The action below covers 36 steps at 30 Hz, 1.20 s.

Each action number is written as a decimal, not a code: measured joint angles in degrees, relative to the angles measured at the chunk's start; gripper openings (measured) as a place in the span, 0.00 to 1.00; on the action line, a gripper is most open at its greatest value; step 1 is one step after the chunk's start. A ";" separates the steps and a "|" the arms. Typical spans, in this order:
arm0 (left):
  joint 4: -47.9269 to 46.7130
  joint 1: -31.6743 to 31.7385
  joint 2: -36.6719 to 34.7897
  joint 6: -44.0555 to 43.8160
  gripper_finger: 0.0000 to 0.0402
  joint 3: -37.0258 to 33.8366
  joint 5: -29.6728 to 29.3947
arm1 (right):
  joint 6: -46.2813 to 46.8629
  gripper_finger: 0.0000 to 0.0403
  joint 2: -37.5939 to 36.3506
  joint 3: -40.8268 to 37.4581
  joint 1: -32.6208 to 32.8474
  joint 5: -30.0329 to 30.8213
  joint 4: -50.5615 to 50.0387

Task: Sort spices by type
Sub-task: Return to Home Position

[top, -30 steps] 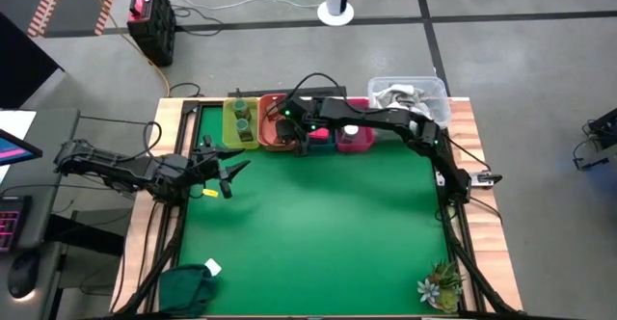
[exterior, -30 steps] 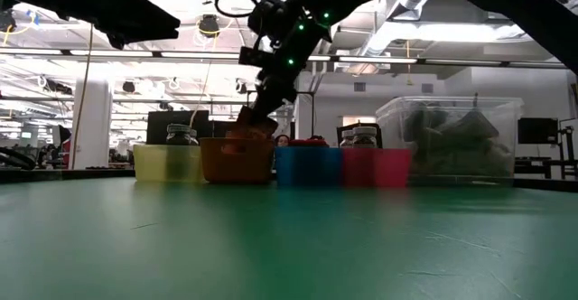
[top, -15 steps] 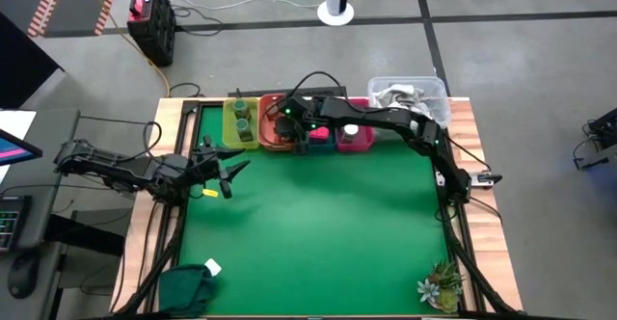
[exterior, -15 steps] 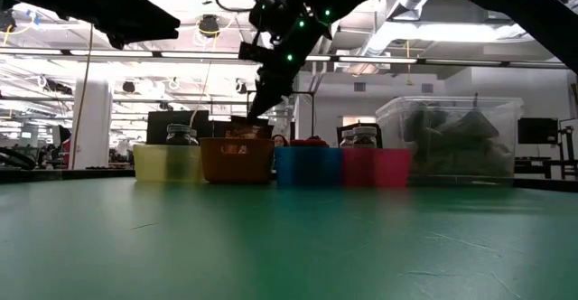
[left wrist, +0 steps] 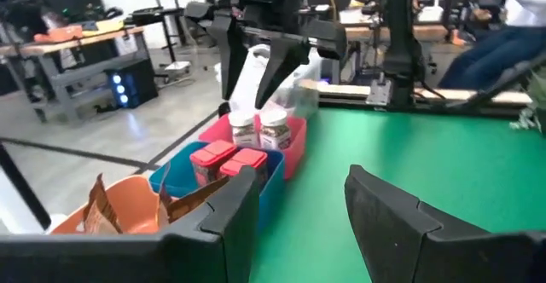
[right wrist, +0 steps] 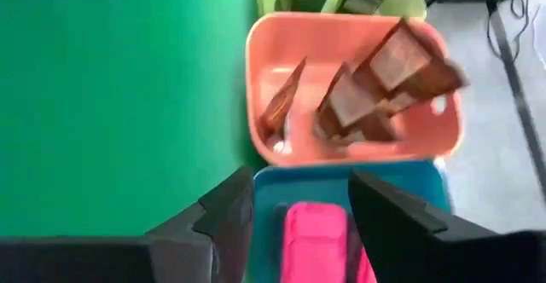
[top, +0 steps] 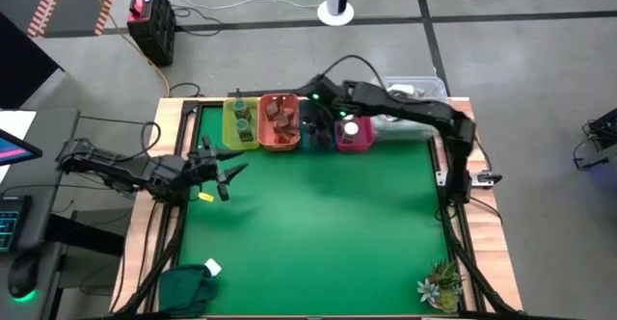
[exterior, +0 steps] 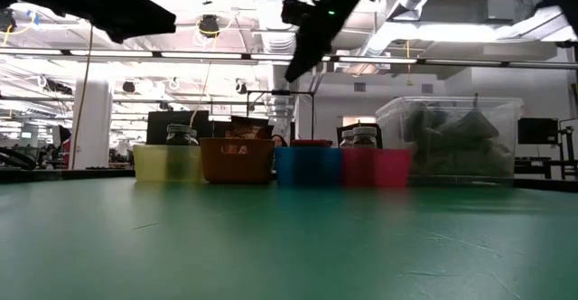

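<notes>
Four bins stand in a row at the table's far edge. The yellow-green bin (top: 229,122) holds dark green jars (top: 242,124). Brown pouches (right wrist: 375,87) lean inside the orange bin (top: 264,125). Pink-red packets (left wrist: 230,159) stand in the blue bin (left wrist: 273,181), and white-capped jars (left wrist: 260,129) in the pink bin (top: 355,145). My right gripper (top: 314,113) hangs open above the blue bin, high over the row (exterior: 302,60), holding nothing. My left gripper (top: 228,172) waits open near the table's left edge.
A clear tub (top: 415,93) sits right of the bins at the far right corner. A small yellow scrap (top: 205,194) lies near my left gripper. A green cloth lump (top: 188,286) and a white scrap (top: 212,267) lie near left, a spiky plant (top: 442,286) near right.
My right gripper has opened and let go of a brown pouch, which now leans in the orange bin. It has then risen and drawn back toward the table's right, ending above the blue bin.
</notes>
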 joint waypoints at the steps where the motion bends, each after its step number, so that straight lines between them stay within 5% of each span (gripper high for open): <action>1: -0.14 -0.50 0.05 0.69 0.41 0.00 0.12 | 0.65 0.54 -2.03 -3.43 0.18 -0.08 1.97; 6: 4.34 -2.39 0.44 7.78 0.41 -2.88 11.26 | 5.59 0.52 -13.77 -22.86 2.21 -0.40 13.63; 11: 20.85 -2.56 0.44 13.65 0.41 -9.40 22.78 | 11.11 0.51 -26.95 -40.23 5.52 -0.03 27.22; 15: 25.90 -2.54 0.09 13.02 0.41 -12.04 18.20 | 14.67 0.51 -38.17 -52.49 9.29 3.05 36.04; 22: 14.08 -2.54 -6.14 7.77 0.41 -10.32 9.15 | 19.46 0.51 -55.79 -69.11 16.19 11.64 45.33; 36: 4.69 -2.85 -11.56 1.03 0.41 -9.88 7.37 | 24.18 0.51 -82.40 -88.52 21.10 13.32 52.43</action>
